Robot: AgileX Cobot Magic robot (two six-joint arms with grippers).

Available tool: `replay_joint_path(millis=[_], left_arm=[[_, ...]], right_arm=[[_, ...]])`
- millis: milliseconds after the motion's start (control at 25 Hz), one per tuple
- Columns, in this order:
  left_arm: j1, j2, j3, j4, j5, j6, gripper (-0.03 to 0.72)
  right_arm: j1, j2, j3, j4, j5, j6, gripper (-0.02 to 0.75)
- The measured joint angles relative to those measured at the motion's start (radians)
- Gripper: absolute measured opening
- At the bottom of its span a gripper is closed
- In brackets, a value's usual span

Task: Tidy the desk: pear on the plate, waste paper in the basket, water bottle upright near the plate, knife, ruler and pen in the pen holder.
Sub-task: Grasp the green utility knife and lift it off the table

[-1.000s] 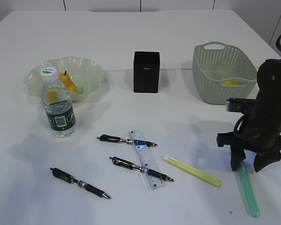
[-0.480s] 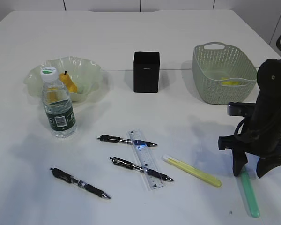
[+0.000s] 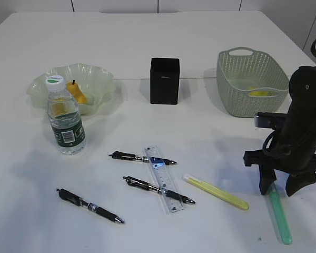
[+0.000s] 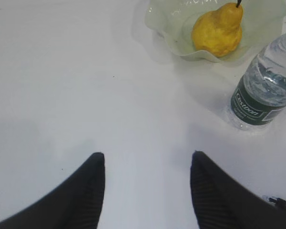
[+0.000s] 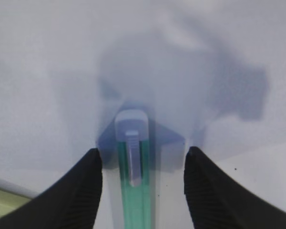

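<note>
Between the spread fingers of the right gripper (image 5: 142, 183): green knife (image 5: 132, 171), slim plastic body, flat on the table (image 3: 200, 47), untouched, jaws open to either side. Judged light, stiff, smooth-sided and liable to skid or roll under a glancing pinch; best taken across the narrow width near the slider end, squarely, fingertips down to the tabletop. At 9 o'clock of the gripper: yellow knife (image 3: 216, 192), same handling. Further at 9 o'clock: ruler (image 3: 164, 179), thin, flat, hard to lift off the surface, lying among three pens (image 3: 141, 156). At 11 o'clock: black pen holder (image 3: 164, 80). At 12 o'clock: basket (image 3: 251, 81), something yellow inside. Far at 10 o'clock: bottle (image 3: 65, 117) upright beside the plate (image 3: 95, 74), pear (image 4: 218, 31) on it. Left gripper (image 4: 148, 191): open, empty, above bare table.
</note>
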Motion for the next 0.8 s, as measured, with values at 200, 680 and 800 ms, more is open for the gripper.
replay_joint_path(millis=[200, 680, 800], left_arm=[[0.0, 0.0, 0.0, 0.0, 0.0, 0.0, 0.402], [0.0, 0.0, 0.0, 0.0, 0.0, 0.0, 0.402], [0.0, 0.0, 0.0, 0.0, 0.0, 0.0, 0.402]], right_arm=[[0.0, 0.0, 0.0, 0.0, 0.0, 0.0, 0.393], [0.0, 0.0, 0.0, 0.006, 0.008, 0.0, 0.246], [0.0, 0.0, 0.0, 0.01, 0.008, 0.0, 0.237]])
